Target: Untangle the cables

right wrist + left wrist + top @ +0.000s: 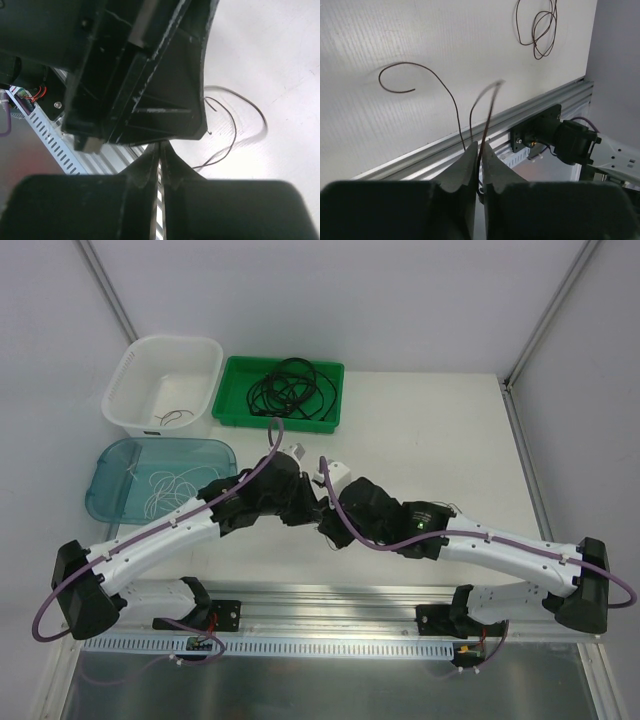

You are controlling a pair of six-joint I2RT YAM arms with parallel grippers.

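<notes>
Mid-frame over the tabletop (pixel 430 430), the left hand (pixel 480 150) is pinched nearly shut on the hair-thin brown wire (pixel 451 101), whose length runs up-frame from its fingertips. The right hand (pixel 161 149), fully closed just beside it, shows no clear hold; the 2 look placed to draw apart.

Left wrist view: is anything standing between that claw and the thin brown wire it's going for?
Nothing visible stands between them. The thin brown wire already passes between the fingers of the left claw, which stand almost together around it. Whether they actually pinch it yet cannot be told.
</notes>
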